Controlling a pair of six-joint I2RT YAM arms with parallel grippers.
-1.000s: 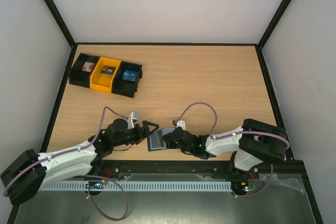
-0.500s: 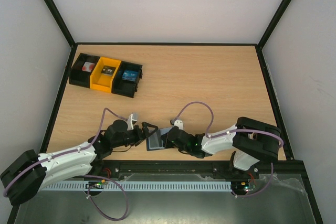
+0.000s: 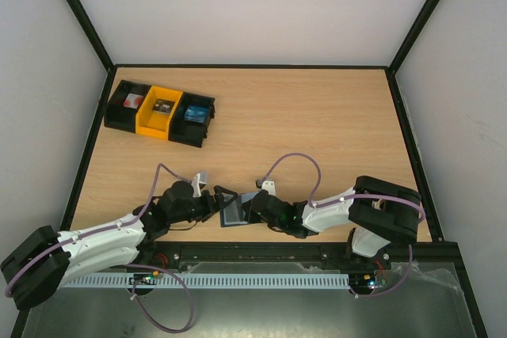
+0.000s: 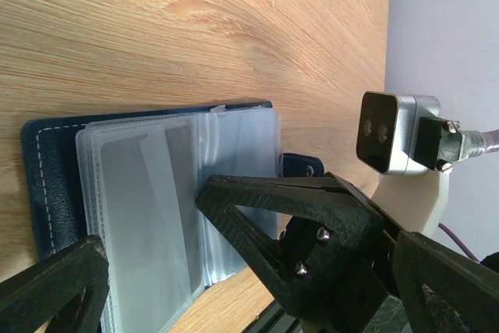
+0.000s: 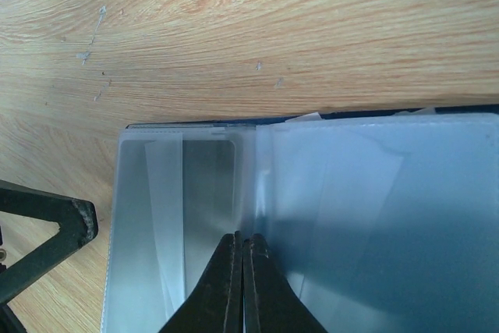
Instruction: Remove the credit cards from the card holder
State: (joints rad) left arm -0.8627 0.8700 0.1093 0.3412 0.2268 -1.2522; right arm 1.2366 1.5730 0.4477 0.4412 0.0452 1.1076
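Note:
The card holder [image 3: 234,213] lies open near the table's front edge, between my two grippers. In the left wrist view its dark blue cover [image 4: 45,185], clear plastic sleeves [image 4: 148,200] and closing tab [image 4: 300,165] show. My left gripper [image 3: 219,199] is open wide at its left edge, one finger [image 4: 58,290] on either side of the view. My right gripper [image 3: 252,210] is shut, its tips [image 5: 242,241] on the sleeves at the fold. A pale grey rectangle [image 5: 207,185] shows inside the left sleeve. I cannot tell whether it is a card.
A black-and-yellow row of bins [image 3: 161,112] with small items stands at the back left. Black frame rails [image 3: 238,252] run along the near edge right in front of the card holder. The right arm's wrist camera [image 4: 390,130] hangs close over the holder.
My right gripper has closed at the open sleeves. My left gripper has come down slightly at the holder's left edge. The holder has shifted slightly left.

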